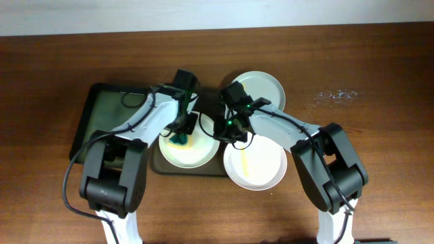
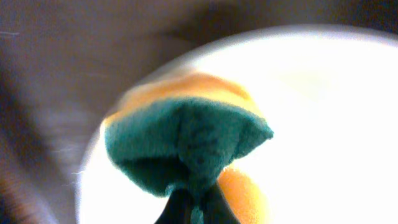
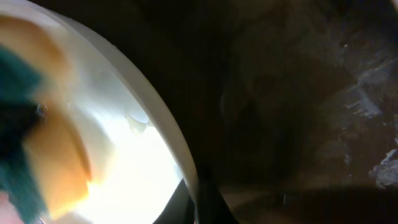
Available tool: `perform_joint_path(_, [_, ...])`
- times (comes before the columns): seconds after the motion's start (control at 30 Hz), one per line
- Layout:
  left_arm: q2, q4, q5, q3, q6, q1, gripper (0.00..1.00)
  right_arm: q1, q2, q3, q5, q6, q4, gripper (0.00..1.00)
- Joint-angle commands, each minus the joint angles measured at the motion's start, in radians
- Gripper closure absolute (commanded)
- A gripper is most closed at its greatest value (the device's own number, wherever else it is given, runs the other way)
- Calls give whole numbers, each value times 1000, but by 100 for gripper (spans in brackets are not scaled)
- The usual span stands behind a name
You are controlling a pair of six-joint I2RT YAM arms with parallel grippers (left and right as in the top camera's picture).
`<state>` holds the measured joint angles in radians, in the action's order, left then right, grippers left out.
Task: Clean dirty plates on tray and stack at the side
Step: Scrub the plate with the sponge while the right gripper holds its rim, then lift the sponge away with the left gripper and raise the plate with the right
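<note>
A white plate (image 1: 200,152) lies on the dark brown tray (image 1: 190,171). My left gripper (image 1: 182,134) is shut on a green-and-yellow sponge (image 1: 180,141) and presses it on this plate; the left wrist view shows the sponge (image 2: 186,143) on the plate (image 2: 311,124), pinched in the jaws (image 2: 193,208). My right gripper (image 1: 222,129) is shut on the plate's right rim, which shows between the fingers (image 3: 196,205) in the right wrist view (image 3: 180,155). A second plate (image 1: 261,88) lies at the back right. A third plate (image 1: 261,169), with a yellowish smear, overlaps the tray's right end.
A smaller dark green-black tray (image 1: 108,115) lies left of the brown tray, under my left arm. Whitish specks (image 1: 336,95) mark the wooden table at the far right.
</note>
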<state>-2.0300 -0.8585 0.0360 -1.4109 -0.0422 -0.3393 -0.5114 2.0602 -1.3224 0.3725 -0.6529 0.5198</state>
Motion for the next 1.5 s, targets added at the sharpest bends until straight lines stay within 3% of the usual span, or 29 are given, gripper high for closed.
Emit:
perform_joint_path(0.0, [-25, -24, -473, 36, -248, -11, 100, 2, 23, 21, -17, -10, 2, 96])
perform_joint_path(0.17, [-25, 178, -508, 36, -156, -8, 100, 2, 23, 21, -18, -10, 5, 96])
perform_joint_path(0.23, [-25, 254, -425, 36, -87, 1, 100, 2, 23, 21, -18, -10, 5, 96])
perform_joint_path(0.37, [-24, 322, 257, 32, 168, 24, 100, 2, 23, 21, -18, -6, 8, 96])
perform_joint_path(0.47, [-24, 248, 461, 19, 306, 42, 100, 2, 23, 21, -18, -6, 7, 96])
perform_joint_path(0.53, [-24, 135, 433, 19, 347, 41, 100, 2, 23, 21, -19, -6, 5, 96])
perform_joint_path(0.63, [-24, -51, 222, 19, 319, 39, 100, 2, 23, 21, -18, -6, 4, 96])
perform_joint_path(0.7, [-24, -113, 23, 19, 166, 39, 100, 2, 23, 21, -18, -6, 4, 96])
perform_joint_path(0.77, [-24, -155, -285, 19, -116, 39, 100, 2, 23, 21, -18, -6, 4, 96])
perform_joint_path(0.8, [-24, -173, -389, 19, -187, 39, 100, 2, 23, 21, -18, -6, 5, 96])
perform_joint_path(0.87, [-24, -170, -468, 19, -207, 39, 100, 2, 23, 21, -18, -6, 5, 96])
perform_joint_path(0.97, [-24, -91, -462, 19, -177, 42, 100, 2, 23, 21, -18, -6, 5, 96])
perform_joint_path(1.07, [-24, 85, -386, 19, -20, 41, 100, 2, 23, 21, -18, -6, 5, 96])
perform_joint_path(1.2, [-24, 265, 114, 18, 290, 41, 100, 2, 23, 21, -18, -6, 14, 96])
perform_joint_path(1.3, [-24, 218, 308, -71, 319, 43, 100, 2, 23, 21, -29, -6, 16, 96])
perform_joint_path(1.47, [-23, -34, 317, -351, 318, 80, 100, 2, 23, 21, -48, 4, 27, 96])
